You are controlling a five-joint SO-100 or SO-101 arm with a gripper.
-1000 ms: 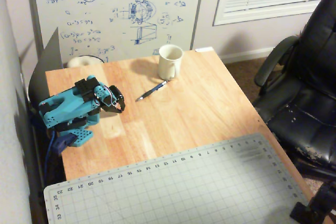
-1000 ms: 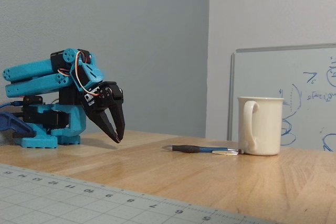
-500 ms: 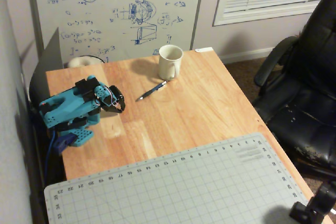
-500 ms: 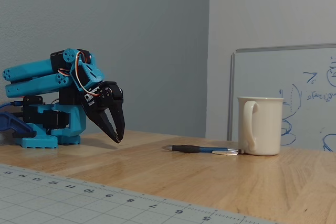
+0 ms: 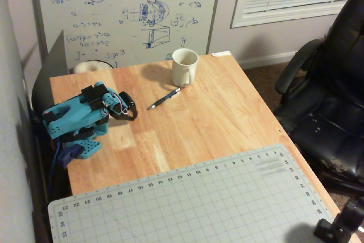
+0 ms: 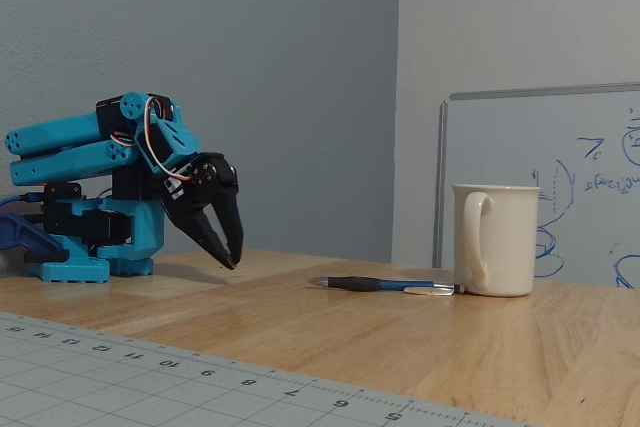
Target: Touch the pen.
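A dark pen (image 5: 164, 98) lies on the wooden table (image 5: 227, 118), one end near a cream mug (image 5: 184, 66). The black gripper (image 6: 232, 259) points down, fingertips nearly together, well apart from the pen. In the fixed view, the mug leaves the pen's far end visible.

Arm body: bright turquoise, blocky moulded plastic arm (image 6: 75, 147) with rounded joint ends.
Base: turquoise plastic foot (image 6: 95, 265) with a black motor block set into it.
Gripper: glossy black plastic two-finger gripper (image 6: 232, 259), its fingers tapering to points.
Cables: thin red, orange and perhaps white wires (image 6: 160, 137) looped at the wrist.
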